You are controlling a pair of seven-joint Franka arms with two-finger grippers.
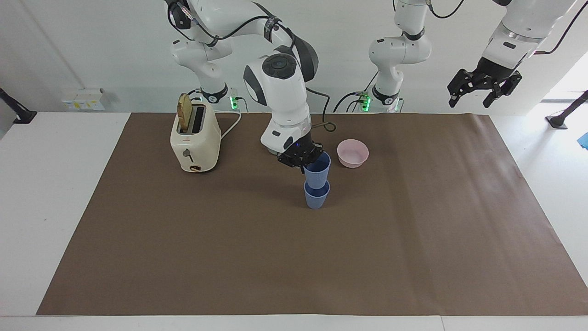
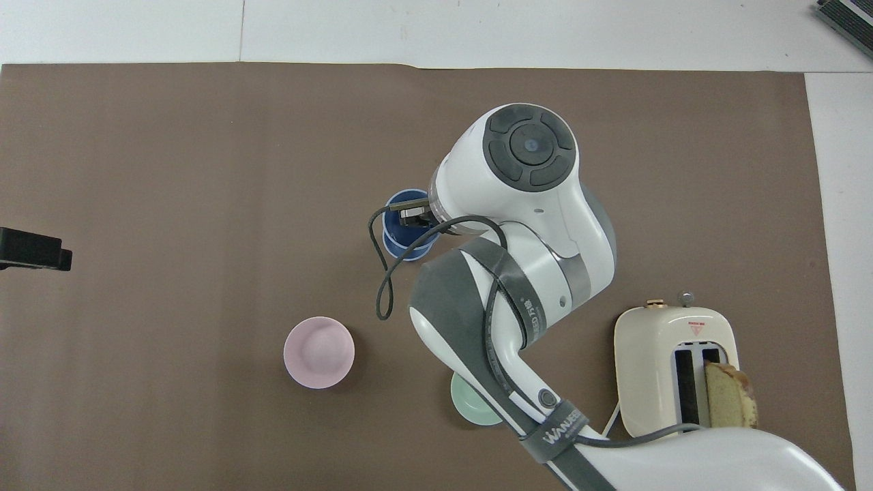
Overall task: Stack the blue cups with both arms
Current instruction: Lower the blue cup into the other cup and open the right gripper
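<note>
The right tool (image 1: pixel 307 158) pinches the rim of the upper blue cup (image 1: pixel 317 169), with 1 finger inside its mouth, and holds it right over the lower blue cup (image 1: pixel 316 195), which stands on the table (image 1: pixel 413 239) near the middle, farther from the robots than the pink bowl (image 1: pixel 353 153). The upper cup's base sits at the lower cup's rim, and how far it has entered is hard to tell. To do this step well, I judge the tool should keep the held cup upright and centred over the lower mouth, press straight down gently, and let go only once the cup seats, since a slanted push could tip the light lower cup. Both cups are matte plastic, tapered and handleless, so they should nest easily. The pink bowl and the green bowl (image 2: pixel 470 409) are smooth and round; the cream toaster (image 1: pixel 195 139) holds 1 slice of bread (image 1: pixel 184 112). The left tool (image 1: pixel 483 86) waits high over the left arm's end of the table, fingers spread and empty.
</note>
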